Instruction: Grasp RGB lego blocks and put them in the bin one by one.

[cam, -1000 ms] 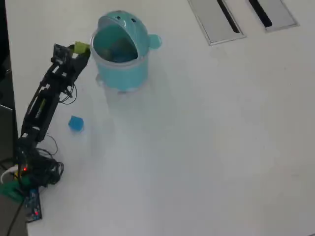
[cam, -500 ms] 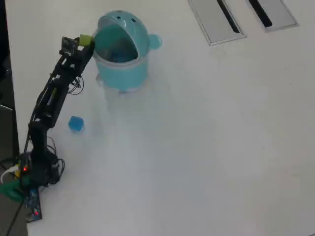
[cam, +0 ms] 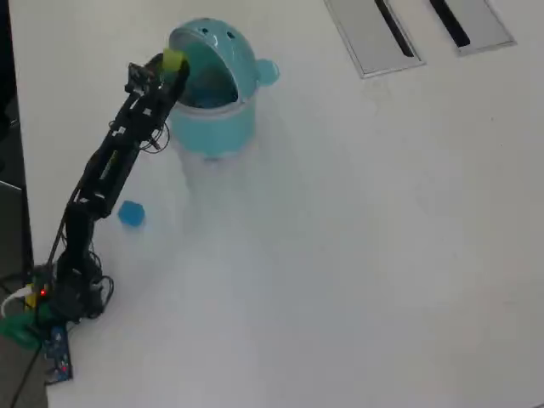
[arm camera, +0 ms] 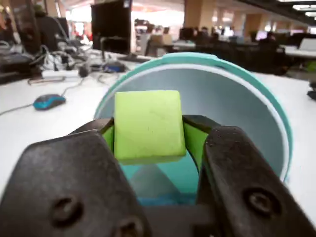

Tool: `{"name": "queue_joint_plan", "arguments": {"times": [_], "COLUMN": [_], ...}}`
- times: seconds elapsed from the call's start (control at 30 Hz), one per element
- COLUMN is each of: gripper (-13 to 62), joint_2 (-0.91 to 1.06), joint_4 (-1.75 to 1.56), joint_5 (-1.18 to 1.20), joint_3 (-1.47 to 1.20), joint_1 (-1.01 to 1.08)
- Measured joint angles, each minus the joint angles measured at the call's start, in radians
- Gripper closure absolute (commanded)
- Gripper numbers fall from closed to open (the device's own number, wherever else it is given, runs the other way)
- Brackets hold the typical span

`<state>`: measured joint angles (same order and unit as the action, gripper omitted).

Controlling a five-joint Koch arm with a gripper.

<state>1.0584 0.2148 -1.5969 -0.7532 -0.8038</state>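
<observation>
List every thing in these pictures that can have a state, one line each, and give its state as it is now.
gripper: shut on the yellow-green block, at the bin's opening.
yellow-green block: held between the jaws, off the table.
bin: upright, hood raised, mouth open.
blue block: lying loose on the table, apart from the arm.
red block: not visible.

matt yellow-green plastic block (arm camera: 149, 124), smooth teal plastic bin (arm camera: 256, 98), matt black jaws

Gripper (cam: 172, 66) holding yellow-green block (cam: 173, 59), bin (cam: 223, 127) rim
</observation>
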Motion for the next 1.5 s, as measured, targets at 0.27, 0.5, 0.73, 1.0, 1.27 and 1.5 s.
{"name": "queue_joint_plan", "arguments": {"times": [0.27,0.5,0.73,1.0,1.27,1.5], "gripper": [17.7,15.6,17.2,17.2,17.2,18.2], "joint_2": [-0.015,0.034,0.189,0.407,0.568,0.672], "joint_4": [-0.008,0.144,0.195,0.195,0.195,0.130], "joint_5": [-0.018,-0.018,-0.017,-0.017,-0.017,-0.015], "joint_3": [0.078,0.072,-0.143,-0.545,-0.836,-1.086], "joint_1": [0.012,0.006,-0.034,-0.028,-0.029,-0.031]}}
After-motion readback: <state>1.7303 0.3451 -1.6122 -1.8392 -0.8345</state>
